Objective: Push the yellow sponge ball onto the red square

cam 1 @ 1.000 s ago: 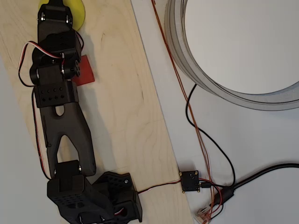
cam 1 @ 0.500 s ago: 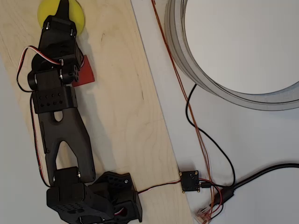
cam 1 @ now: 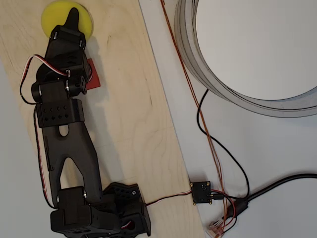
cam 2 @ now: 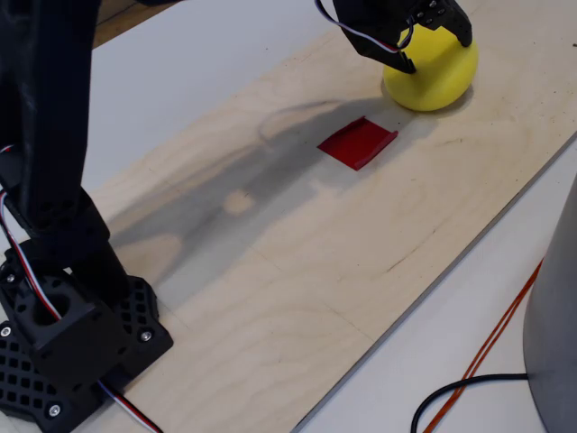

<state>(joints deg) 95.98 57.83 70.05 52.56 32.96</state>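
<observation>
Gripper (cam 1: 73, 15) over the yellow sponge ball (cam 1: 55, 19), tip apparently touching; jaws apart or together, cannot tell. Ball sits near the wooden surface's (cam 2: 297, 271) far edge, beside the red square (cam 2: 357, 142), not on it. Push unfinished.

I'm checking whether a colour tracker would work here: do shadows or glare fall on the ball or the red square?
Fixed view: the arm's soft shadow crosses the board just left of the red square; the ball is evenly lit, no glare. Overhead view: the arm covers part of the square and ball.
</observation>
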